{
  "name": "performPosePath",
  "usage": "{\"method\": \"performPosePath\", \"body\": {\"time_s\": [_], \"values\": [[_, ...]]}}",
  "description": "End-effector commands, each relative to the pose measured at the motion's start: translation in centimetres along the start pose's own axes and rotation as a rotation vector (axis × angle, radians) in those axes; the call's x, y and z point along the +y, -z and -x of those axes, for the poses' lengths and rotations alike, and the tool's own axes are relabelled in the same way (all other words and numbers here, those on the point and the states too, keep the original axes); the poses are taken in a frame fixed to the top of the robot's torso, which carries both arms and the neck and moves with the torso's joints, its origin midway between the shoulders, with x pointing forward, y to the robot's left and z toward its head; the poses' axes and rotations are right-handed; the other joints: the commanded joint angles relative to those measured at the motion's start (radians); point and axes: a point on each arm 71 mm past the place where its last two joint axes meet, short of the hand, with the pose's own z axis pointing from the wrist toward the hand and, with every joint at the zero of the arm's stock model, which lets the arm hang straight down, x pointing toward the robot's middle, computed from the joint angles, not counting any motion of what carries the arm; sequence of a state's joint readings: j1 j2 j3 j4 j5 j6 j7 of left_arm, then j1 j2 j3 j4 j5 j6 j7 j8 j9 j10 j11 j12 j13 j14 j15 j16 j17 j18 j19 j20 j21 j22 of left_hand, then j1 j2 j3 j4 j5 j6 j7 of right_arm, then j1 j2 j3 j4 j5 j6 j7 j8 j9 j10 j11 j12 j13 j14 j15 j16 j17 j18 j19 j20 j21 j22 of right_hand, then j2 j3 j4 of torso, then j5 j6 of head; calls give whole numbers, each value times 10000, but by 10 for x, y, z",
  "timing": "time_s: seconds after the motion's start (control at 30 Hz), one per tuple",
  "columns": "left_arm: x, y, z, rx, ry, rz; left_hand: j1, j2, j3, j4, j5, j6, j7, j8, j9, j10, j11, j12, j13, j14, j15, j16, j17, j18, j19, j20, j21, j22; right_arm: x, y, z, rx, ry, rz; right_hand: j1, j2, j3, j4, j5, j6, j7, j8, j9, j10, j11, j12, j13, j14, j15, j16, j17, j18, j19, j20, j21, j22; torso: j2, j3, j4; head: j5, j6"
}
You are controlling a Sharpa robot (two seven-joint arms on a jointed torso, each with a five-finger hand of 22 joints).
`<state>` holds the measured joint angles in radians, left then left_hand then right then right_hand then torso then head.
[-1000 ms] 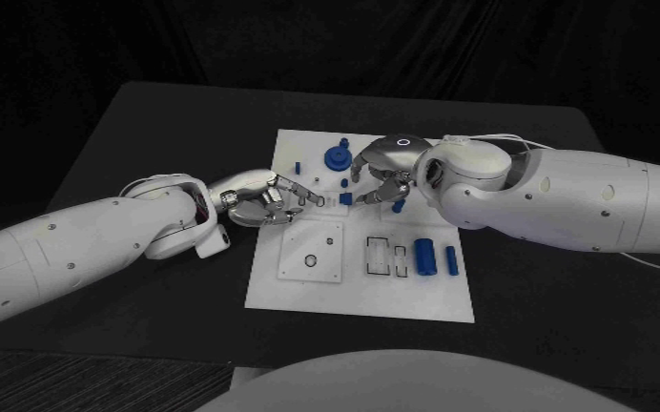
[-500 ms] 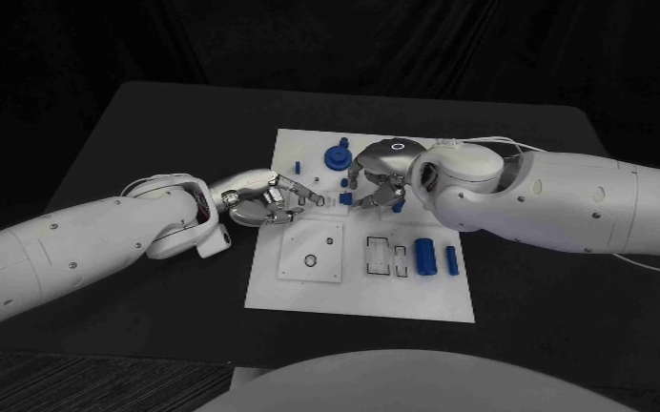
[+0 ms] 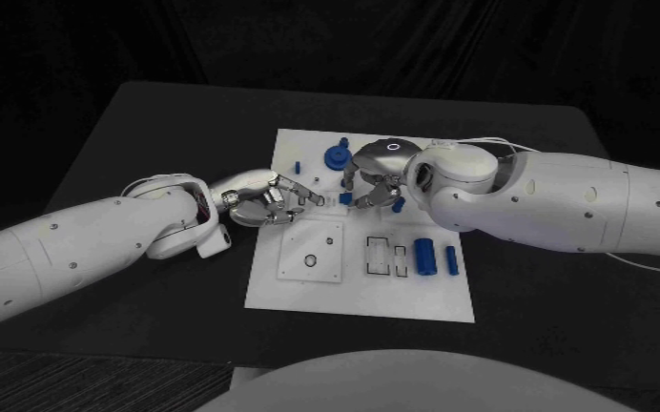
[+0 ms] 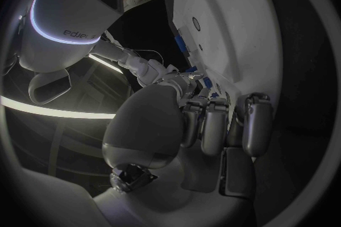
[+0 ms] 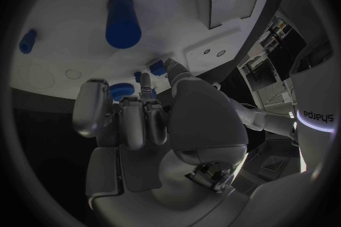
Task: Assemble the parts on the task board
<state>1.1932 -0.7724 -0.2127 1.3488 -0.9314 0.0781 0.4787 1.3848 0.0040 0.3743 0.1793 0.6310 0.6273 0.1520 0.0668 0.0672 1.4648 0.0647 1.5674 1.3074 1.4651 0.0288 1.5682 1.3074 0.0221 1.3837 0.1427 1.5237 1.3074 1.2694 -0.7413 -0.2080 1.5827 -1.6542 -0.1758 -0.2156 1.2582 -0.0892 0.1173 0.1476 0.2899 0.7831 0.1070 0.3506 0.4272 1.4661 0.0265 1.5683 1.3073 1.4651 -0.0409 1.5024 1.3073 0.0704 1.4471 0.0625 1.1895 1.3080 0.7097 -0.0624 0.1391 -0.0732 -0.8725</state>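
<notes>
Recesses come first along the near half of the flat white task board (image 3: pixel 360 299): a square pale insert with an oval hole (image 3: pixel 312 251), then narrow rectangular outlines, and just beside them a stubby blue cylinder (image 3: pixel 426 256) lying next to a slimmer blue pin (image 3: pixel 451 259), both loose and waiting, apparently laid out near the slots they may belong to. Farther in, at the board's left edge, the left hand (image 3: pixel 265 200) hangs low with its silver fingers curled toward the board's middle; whether anything sits between them cannot be told, though the left wrist view shows a bit of blue just past the fingertips (image 4: pixel 207 80). Facing it across a small gap, the right hand (image 3: pixel 376 183) reaches down over the middle of the board, fingers drawn together around a small blue piece (image 3: pixel 347 198); whether it is truly pinched or only touched cannot be told. My reading is that the two hands meet here so one can steady while the other seats the piece. Beyond them, toward the far edge, stand a round blue gear-like knob (image 3: pixel 335 157), a thin blue peg (image 3: pixel 295 166) to its left and another small blue peg (image 3: pixel 342 141) behind, all upright on the board.
</notes>
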Motion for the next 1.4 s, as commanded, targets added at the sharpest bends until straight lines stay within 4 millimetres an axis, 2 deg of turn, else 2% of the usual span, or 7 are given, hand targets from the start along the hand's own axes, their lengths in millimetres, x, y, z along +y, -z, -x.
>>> {"method": "performPosePath", "body": {"time_s": [0.03, 0.23, 0.4, 0.77, 1.0, 1.3, 1.4], "values": [[-2, -1, -2, 107, 99, -192, -51, 50, 60, -19, -23, 55, -12, 34, 16, 1060, 67, 34, 2634, 1057, 48, 26, 2634, 178, -55, -6, -46, 1433, 1, -1, 0, -104, 23, 68, 46, 32, -32, -6, 209, 106, 13, 57, 33, 1046, -25, 25, 2635, 829, -37, -41, 1670, 76, -16, 13, -68, 1600, -1, -4, -4, 0, -2], [-2, -2, -2, 139, 111, -197, -49, 52, 64, -22, -22, 57, -12, 35, 17, 1060, 67, 34, 2634, 1057, 48, 26, 2634, 181, -67, -6, -49, 1426, 3, -2, -1, 20, 57, 106, 169, 20, 43, -116, 1113, 198, -25, 96, 143, 1046, -59, 25, 2635, 822, -69, -58, 1646, 78, -21, -21, -88, 1597, 0, -5, 1, 0, -2], [-2, -2, -3, 153, 118, -195, -49, 52, 64, -22, -22, 57, -12, 35, 17, 1060, 67, 34, 2634, 1057, 48, 26, 2634, 181, -67, -6, -49, 1426, 4, -3, -1, 122, 80, 100, 172, 7, 43, -124, 1141, 194, -23, 93, 148, 1046, -65, 25, 2635, 820, -71, -63, 1639, 83, -30, -22, -115, 1590, 0, -8, 3, -7, -2], [-3, -4, -3, 225, 140, -222, -45, 51, 70, -29, -22, 74, -9, 37, 18, 1060, 70, 34, 2634, 1057, 50, 26, 2634, 187, -97, -3, -59, 1409, 4, -3, -2, 260, 115, 98, 296, -41, 238, -302, 2097, 263, -30, 99, 270, 1046, -40, 25, 2635, 812, -63, -78, 1618, 82, -37, -28, -140, 1587, -1, 1, -5, -16, -2], [-3, -5, -4, 269, 153, -238, -45, 51, 70, -29, -22, 74, -9, 37, 18, 1060, 70, 34, 2634, 1057, 50, 26, 2634, 187, -97, -3, -59, 1409, 5, -4, -3, 320, 131, 94, 310, -36, 334, -348, 2397, 343, -32, 123, 315, 1046, -27, 25, 2635, 810, -49, -83, 1610, 84, -43, -16, -157, 1584, 5, 11, -17, 2, -2], [-4, -7, -4, 284, 149, -297, -34, 54, 86, -44, -20, -26, -10, 17, 4, 1060, 71, 34, 2634, 1057, 53, 26, 2634, 193, -123, -1, -69, 1396, 6, -4, -1, 99, 80, 175, 321, -42, 473, -408, 2768, 533, -42, 176, 372, 1046, -16, 25, 2635, 811, -40, -76, 1618, 82, -38, -7, -144, 1588, 2, 5, -12, 9, -2], [-4, -8, -4, 282, 140, -343, -22, 55, 106, -65, -19, -173, -27, -25, -19, 1060, 66, 34, 2634, 1057, 53, 26, 2634, 195, -138, 4, -77, 1391, 7, -3, 1, -161, 79, 244, 330, -47, 519, -430, 2873, 597, -43, 193, 388, 1046, -12, 25, 2635, 813, -37, -72, 1623, 80, -34, -5, -134, 1591, 1, 6, -11, 57, -2]]}}
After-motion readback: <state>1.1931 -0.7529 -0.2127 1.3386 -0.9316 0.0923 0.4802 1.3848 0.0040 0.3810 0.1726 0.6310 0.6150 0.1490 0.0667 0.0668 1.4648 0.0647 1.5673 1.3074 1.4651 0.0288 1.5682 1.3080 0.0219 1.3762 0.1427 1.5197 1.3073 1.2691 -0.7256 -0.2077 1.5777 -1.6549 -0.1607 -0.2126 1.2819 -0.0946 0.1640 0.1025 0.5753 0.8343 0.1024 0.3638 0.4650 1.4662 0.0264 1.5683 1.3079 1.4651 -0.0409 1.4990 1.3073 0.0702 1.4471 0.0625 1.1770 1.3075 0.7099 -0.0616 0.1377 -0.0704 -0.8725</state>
